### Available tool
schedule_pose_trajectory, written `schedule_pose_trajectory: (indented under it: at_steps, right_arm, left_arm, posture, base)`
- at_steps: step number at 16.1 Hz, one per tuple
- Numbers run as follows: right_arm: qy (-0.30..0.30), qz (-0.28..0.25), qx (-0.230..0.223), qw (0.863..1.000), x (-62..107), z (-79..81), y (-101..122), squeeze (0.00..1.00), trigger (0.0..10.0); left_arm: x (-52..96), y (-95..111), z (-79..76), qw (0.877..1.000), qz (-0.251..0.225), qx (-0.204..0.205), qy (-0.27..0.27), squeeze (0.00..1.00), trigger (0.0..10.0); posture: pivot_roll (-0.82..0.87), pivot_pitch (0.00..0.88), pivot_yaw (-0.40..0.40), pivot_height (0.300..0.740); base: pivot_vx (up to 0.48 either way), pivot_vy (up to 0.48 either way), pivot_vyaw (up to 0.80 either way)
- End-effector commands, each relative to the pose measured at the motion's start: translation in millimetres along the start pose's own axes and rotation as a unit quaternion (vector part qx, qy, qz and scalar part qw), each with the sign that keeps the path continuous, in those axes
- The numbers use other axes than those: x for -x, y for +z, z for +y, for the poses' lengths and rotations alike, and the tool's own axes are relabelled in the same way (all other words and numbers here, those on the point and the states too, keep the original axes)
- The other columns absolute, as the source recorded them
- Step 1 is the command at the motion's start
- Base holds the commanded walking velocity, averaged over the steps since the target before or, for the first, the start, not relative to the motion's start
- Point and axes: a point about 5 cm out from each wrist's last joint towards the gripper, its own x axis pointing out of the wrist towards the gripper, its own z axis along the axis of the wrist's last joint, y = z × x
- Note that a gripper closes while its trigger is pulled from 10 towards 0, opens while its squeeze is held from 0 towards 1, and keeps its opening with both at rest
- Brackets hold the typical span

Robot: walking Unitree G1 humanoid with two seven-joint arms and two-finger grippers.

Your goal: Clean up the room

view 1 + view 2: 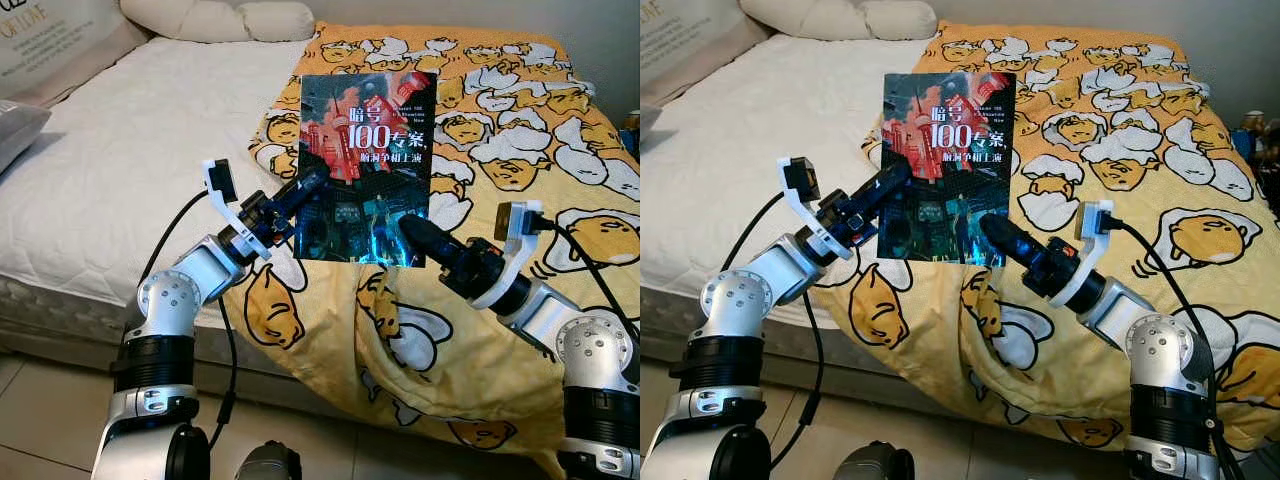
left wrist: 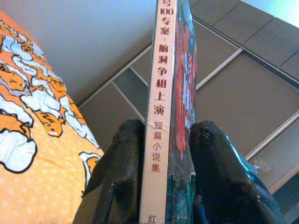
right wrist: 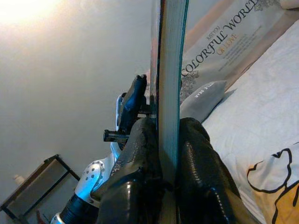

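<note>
Behind everything is a bed with a white quilted mattress, and over the half of it from 12 to 4 o'clock lies a yellow blanket printed with white-and-yellow egg cartoons. The blanket hangs over the near edge of the bed down toward the pale tiled floor. Two white pillows sit at the head of the bed at 11 o'clock, and a beige cushion with printed letters leans at 10 o'clock, with a grey pillow just below it.

In the middle, held up in the air above the blanket, is a dark paperback book with a red-and-blue city picture and white Chinese letters on its cover. It stands upright with its cover facing the robot's head.

The left end effector comes in from 8 o'clock and pinches the book's left edge. In the left wrist view its two black fingers press on both sides of the pale spine of the book, so it is closed on the book.

The right end effector comes in from 4 o'clock and grips the book's lower right corner. In the right wrist view its black fingers squeeze the page edge between them, so it is closed on the book too
</note>
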Motion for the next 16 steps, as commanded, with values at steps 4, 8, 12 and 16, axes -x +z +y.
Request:
schedule_pose_trajectory:
  at_steps: [4, 8, 12, 16]
  right_arm:
    - [0.029, -0.006, 0.019, 0.999, -7.5, 8.7, 7, 0.0, 0.0]
    - [0.029, -0.008, 0.028, 0.999, -8.1, 9.0, 10, 0.0, 0.0]
    - [0.022, -0.011, 0.041, 0.999, -9.4, 8.2, 12, 0.0, 10.0]
    - [-0.017, -0.025, 0.03, 0.999, -4.2, 1.3, 6, 1.0, 10.0]
  left_arm:
    - [0.0, -6, -0.3, 1.0, 0.019, -0.005, -0.002, 0.0, 0.0]
    - [-1.7, -5, -0.3, 1.0, 0.018, -0.014, -0.005, 0.0, 0.0]
    - [-4.1, -1, -1.6, 0.999, 0.008, -0.032, -0.004, 0.0, 0.0]
    - [0.1, 13, 0.9, 0.997, -0.018, -0.074, 0.034, 0.0, 0.0]
  posture:
    - [-0.01, 0.0, 0.067, 0.74]
    - [-0.02, 0.0, 0.071, 0.74]
    - [-0.02, 0.0, 0.075, 0.74]
    - [-0.01, 0.0, 0.069, 0.74]
  base:
    - [0.0, 0.0, 0.0]
    - [0.0, 0.0, 0.0]
    - [0.0, 0.0, 0.0]
    - [0.0, 0.0, 0.0]
